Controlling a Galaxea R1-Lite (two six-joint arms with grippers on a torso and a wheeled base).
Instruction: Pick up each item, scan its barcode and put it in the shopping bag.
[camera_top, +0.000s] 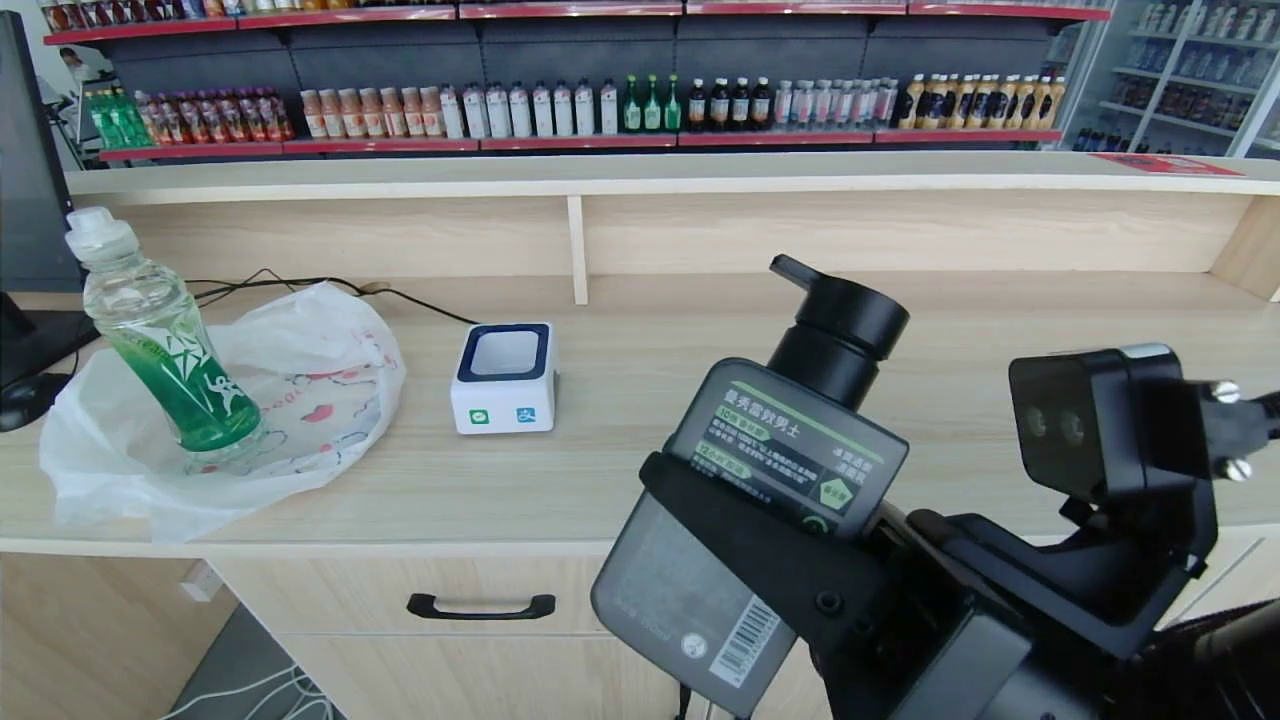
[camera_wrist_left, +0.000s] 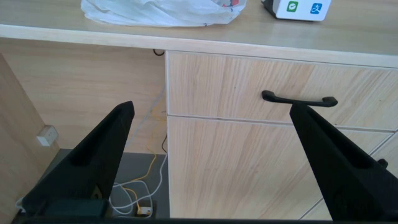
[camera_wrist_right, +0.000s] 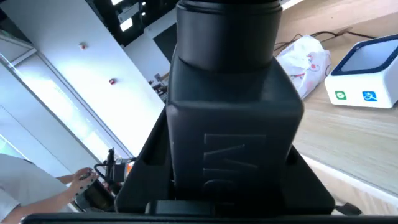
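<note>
Over the table's (camera_top: 1000, 320) front edge, on the right: grips a dark grey pump bottle (camera_top: 790, 440) in the right tool (camera_top: 750, 530), clamped across the body. Tilts the bottle with its black pump head toward the shelves and its barcode end low, facing up. Below the table's edge, before a drawer front with a black handle (camera_wrist_left: 298, 99): hangs the left tool (camera_wrist_left: 211, 162) spread wide, holding nothing. Mid-table: shows a white scanner (camera_top: 503, 377), well apart from the held bottle. Left of it: shows a crumpled white shopping bag (camera_top: 310, 390) with a green drinks bottle (camera_top: 160, 330) standing on it, leaning slightly.
</note>
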